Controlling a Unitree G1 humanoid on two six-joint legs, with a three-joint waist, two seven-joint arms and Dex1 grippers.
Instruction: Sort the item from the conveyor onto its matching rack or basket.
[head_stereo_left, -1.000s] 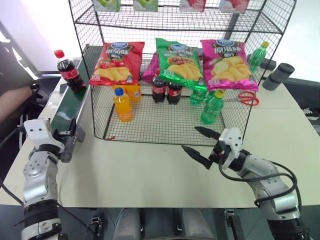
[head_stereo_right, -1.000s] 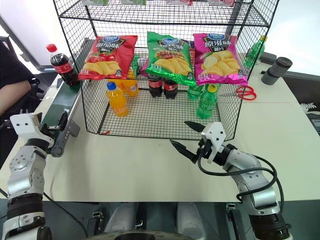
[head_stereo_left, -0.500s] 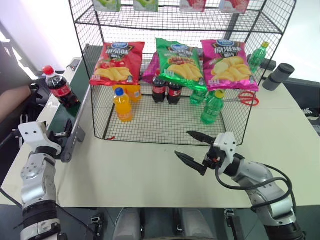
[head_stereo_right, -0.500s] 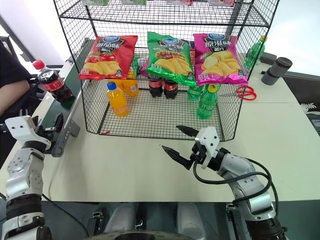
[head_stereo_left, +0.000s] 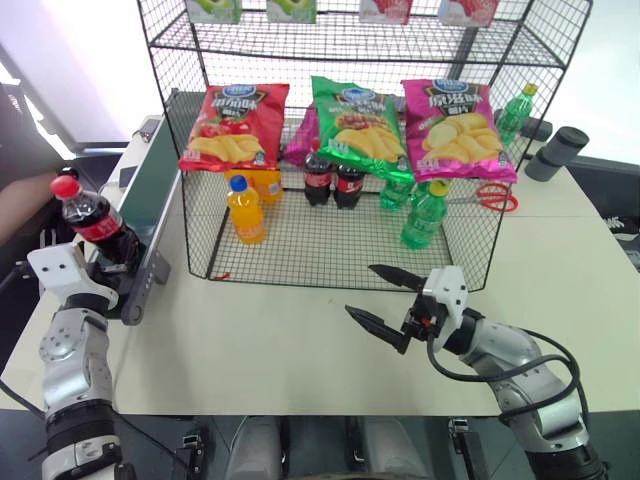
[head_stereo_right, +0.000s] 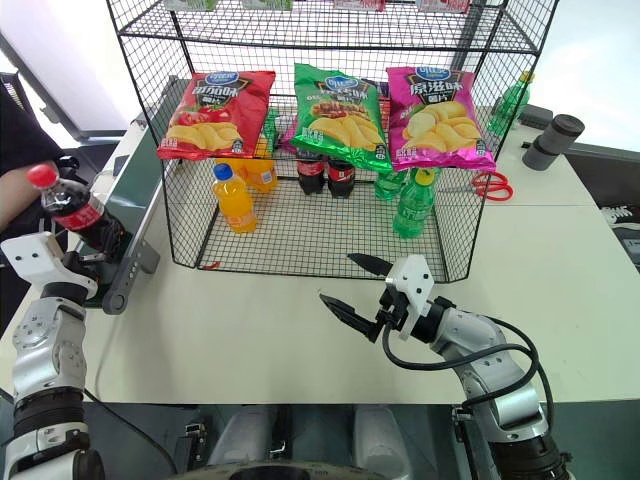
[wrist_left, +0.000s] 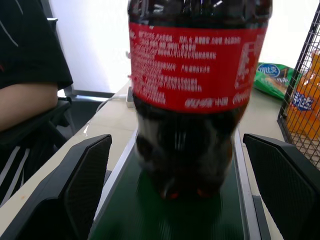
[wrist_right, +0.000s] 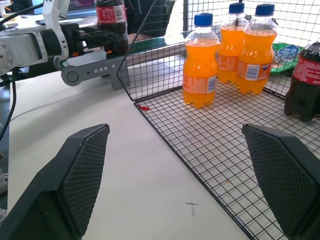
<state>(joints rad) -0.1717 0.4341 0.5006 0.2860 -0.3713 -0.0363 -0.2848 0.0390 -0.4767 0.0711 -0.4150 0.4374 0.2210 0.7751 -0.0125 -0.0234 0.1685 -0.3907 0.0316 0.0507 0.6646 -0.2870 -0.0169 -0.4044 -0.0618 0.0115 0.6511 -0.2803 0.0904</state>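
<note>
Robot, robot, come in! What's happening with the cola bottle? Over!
Both grippers open: left gripper, right gripper. Cola bottle upright on the conveyor, between the left gripper's fingers, not gripped. Nothing in the way.

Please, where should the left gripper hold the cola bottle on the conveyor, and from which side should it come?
Probably on the body at the red label. The cola bottle stands upright on the conveyor, right between the open fingers of the left gripper, so a level approach from the belt's near end should suit.
</note>
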